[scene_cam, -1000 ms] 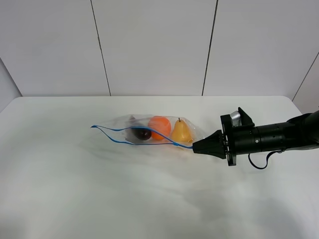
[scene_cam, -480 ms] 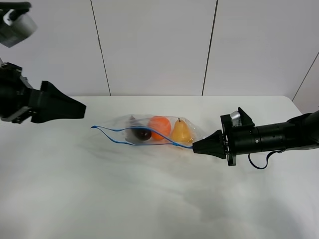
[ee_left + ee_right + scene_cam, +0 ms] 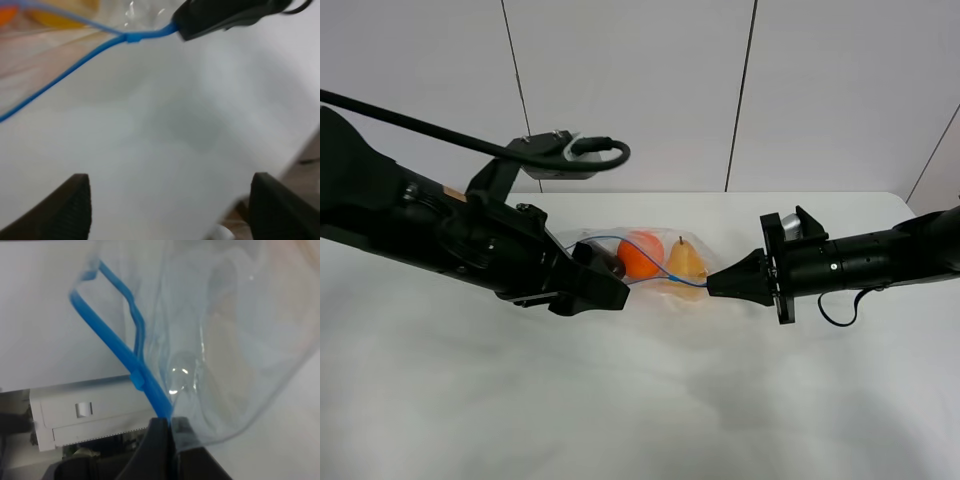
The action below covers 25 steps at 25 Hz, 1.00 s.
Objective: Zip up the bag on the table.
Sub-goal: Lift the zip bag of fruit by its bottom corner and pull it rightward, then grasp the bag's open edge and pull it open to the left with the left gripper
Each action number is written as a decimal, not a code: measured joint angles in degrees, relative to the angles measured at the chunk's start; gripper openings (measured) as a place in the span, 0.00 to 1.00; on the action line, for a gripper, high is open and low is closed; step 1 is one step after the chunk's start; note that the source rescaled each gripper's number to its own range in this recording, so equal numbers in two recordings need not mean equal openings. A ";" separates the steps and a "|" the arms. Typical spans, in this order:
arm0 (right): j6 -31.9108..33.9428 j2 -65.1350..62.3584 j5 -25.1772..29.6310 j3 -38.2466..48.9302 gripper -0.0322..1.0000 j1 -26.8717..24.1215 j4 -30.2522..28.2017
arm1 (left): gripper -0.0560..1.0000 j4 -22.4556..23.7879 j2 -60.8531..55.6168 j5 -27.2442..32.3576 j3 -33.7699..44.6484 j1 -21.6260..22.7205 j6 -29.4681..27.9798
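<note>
Bag (image 3: 665, 258) lies at the middle of the desk (image 3: 640, 400), long axis left to right. Your right pincer (image 3: 712, 285) is clenched on the blue strip's (image 3: 75, 62) right end. Your left pincer (image 3: 610, 293), released, hovers beside the bag's left half, free to run the strip.

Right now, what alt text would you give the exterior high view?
The right gripper is shut on the blue zipper end of the bag, a clear pouch of toy fruit lying on the table. The left gripper, open, points in from the other side and hides the bag's far end.
</note>
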 joint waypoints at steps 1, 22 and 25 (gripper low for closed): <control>1.33 0.00 0.05 -1.32 0.03 0.00 -0.92 | 0.96 0.00 1.10 -1.84 -0.05 -0.28 0.72; 12.99 0.00 0.10 -12.04 0.03 0.00 -7.38 | 0.96 0.23 14.80 -34.65 -4.43 -10.59 50.23; 13.08 0.00 0.10 -12.04 0.03 0.00 -7.43 | 0.96 0.96 16.22 -36.39 -4.43 -11.08 59.13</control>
